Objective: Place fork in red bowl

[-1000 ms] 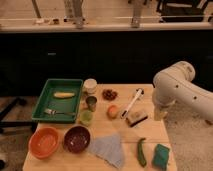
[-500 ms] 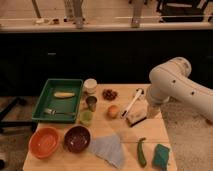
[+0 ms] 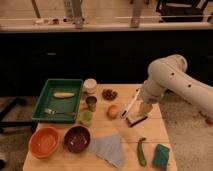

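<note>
The fork (image 3: 58,112) lies along the front edge inside the green tray (image 3: 46,95) at the table's left. In front of the tray, at the near left corner, sits the orange-red bowl (image 3: 44,142), with nothing in it. My gripper (image 3: 141,110) hangs from the white arm (image 3: 167,75) over the right half of the table, far to the right of both fork and bowl. It is open and holds nothing, high above a tan and black block (image 3: 137,119) and beside a white-handled utensil (image 3: 131,105).
A banana (image 3: 63,94) lies in the tray. A maroon bowl (image 3: 77,138) stands right of the red one. Mid-table stand a white cup (image 3: 90,85), metal cup (image 3: 91,103), green cup (image 3: 86,117) and an orange fruit (image 3: 113,111). A grey cloth (image 3: 107,148), green vegetable (image 3: 141,151) and teal sponge (image 3: 161,155) lie in front.
The arm has swung left and in over the table, bringing the gripper closer to the white-handled utensil. Nothing on the table has moved.
</note>
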Controlling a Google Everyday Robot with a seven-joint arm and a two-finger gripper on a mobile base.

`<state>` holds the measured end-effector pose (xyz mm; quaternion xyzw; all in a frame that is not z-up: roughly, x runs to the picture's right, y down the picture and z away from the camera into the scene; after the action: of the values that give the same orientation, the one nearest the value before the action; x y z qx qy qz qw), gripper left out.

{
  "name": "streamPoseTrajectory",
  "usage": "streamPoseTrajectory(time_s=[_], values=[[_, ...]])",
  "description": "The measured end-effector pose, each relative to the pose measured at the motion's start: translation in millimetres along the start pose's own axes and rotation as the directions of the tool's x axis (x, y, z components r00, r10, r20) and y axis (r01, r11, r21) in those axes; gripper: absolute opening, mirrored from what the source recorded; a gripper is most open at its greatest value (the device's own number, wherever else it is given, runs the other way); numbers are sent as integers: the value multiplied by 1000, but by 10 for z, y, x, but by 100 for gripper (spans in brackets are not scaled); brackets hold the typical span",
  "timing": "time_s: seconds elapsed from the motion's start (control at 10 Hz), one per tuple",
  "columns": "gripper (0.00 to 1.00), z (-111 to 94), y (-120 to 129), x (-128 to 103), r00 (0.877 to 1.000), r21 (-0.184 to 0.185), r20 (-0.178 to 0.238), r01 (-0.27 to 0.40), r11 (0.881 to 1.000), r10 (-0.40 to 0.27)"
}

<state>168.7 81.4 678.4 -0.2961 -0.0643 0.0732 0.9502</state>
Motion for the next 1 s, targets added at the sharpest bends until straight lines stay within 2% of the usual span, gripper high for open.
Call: streamPoseTrajectory(time_s=[0.5,0.7,1.0], values=[[66,168,2,-340,998,-35,59,-38,999,40],[66,235,32,-510,995,-35,86,-49,998,52],[66,240,55,-521,994,-31,94,-50,998,52]])
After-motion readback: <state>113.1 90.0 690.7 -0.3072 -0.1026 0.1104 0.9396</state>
